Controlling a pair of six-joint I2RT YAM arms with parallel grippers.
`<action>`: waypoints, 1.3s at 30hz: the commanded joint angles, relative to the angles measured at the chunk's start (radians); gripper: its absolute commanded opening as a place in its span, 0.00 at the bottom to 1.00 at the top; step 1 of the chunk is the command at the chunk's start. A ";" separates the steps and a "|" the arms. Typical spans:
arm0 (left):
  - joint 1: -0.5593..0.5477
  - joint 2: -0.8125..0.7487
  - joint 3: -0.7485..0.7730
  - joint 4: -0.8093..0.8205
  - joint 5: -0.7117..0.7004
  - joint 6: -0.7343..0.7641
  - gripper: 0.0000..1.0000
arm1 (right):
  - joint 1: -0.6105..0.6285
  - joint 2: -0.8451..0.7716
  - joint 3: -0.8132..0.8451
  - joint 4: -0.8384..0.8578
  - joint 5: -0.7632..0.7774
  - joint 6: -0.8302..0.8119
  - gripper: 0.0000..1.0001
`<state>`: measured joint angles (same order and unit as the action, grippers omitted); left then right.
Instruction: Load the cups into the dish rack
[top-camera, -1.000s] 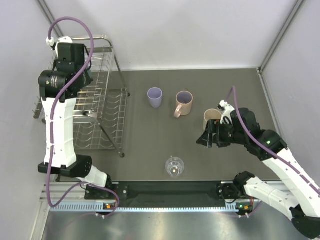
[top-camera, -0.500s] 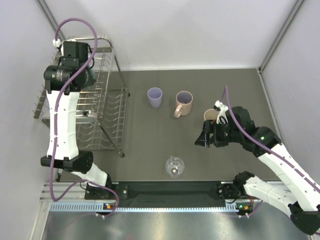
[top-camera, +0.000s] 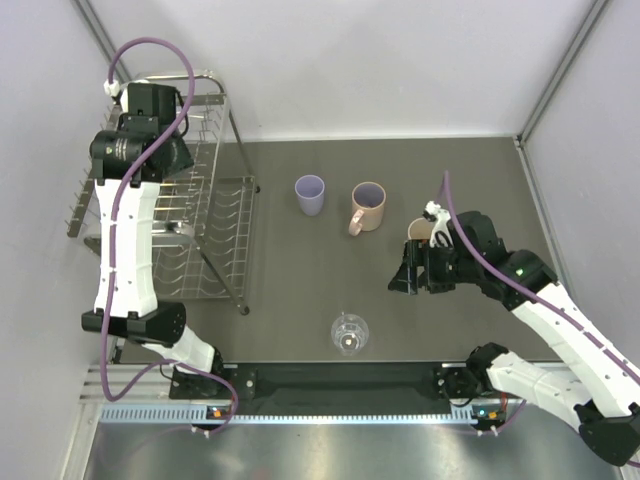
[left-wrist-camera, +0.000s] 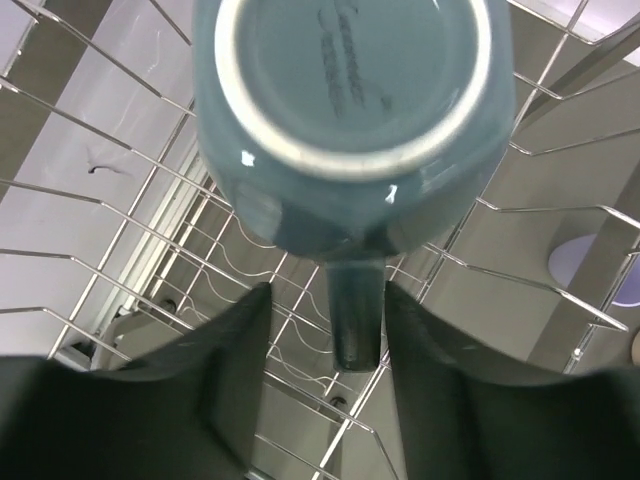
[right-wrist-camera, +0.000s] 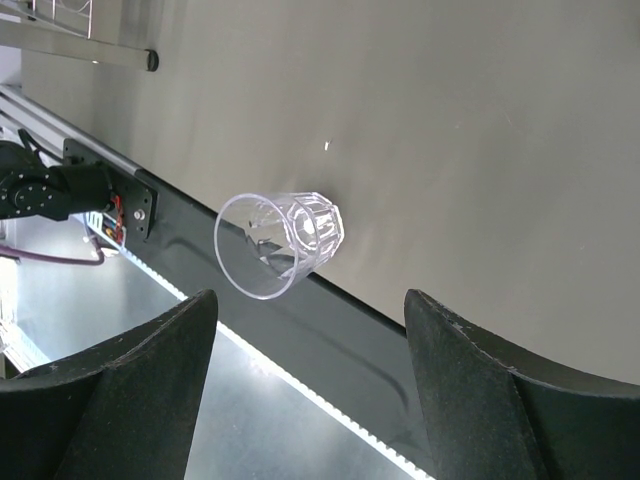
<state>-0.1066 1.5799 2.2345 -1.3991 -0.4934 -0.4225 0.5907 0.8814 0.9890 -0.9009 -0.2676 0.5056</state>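
Note:
The teal-blue mug (left-wrist-camera: 350, 90) shows its base, hanging over the tines of the dish rack (left-wrist-camera: 100, 270). Its handle (left-wrist-camera: 357, 320) lies between my left gripper's (left-wrist-camera: 322, 300) fingers, against the right one, with a gap to the left one. In the top view that gripper (top-camera: 165, 150) is above the rack's (top-camera: 215, 230) far part and hides the mug. My right gripper (top-camera: 408, 276) is open and empty, well above the table. The clear glass (top-camera: 350, 334) stands ahead of it and also shows in the right wrist view (right-wrist-camera: 280, 245). The lavender tumbler (top-camera: 310, 193), pink mug (top-camera: 367, 206) and beige tumbler (top-camera: 424, 232) stand mid-table.
The rack's tall chrome frame (top-camera: 235, 130) rises beside my left arm. A black rail (top-camera: 340, 380) runs along the near table edge, close to the clear glass. White walls close in the left, back and right sides.
My left arm has moved only slightly over the rack. My right gripper has barely moved, still near the beige tumbler.

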 joint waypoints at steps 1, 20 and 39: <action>0.010 -0.027 -0.006 0.000 -0.030 -0.007 0.55 | -0.009 0.005 0.034 0.045 -0.012 -0.018 0.75; 0.008 -0.244 -0.015 0.479 0.660 -0.061 0.61 | -0.014 -0.024 0.074 -0.003 0.044 -0.032 0.75; -0.866 -0.305 -0.448 0.376 0.159 -0.126 0.55 | -0.017 -0.200 -0.062 -0.049 0.307 0.255 0.76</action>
<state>-0.8818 1.4059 1.8793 -1.0229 -0.1673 -0.4915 0.5838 0.7097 0.9432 -0.9283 -0.0433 0.6960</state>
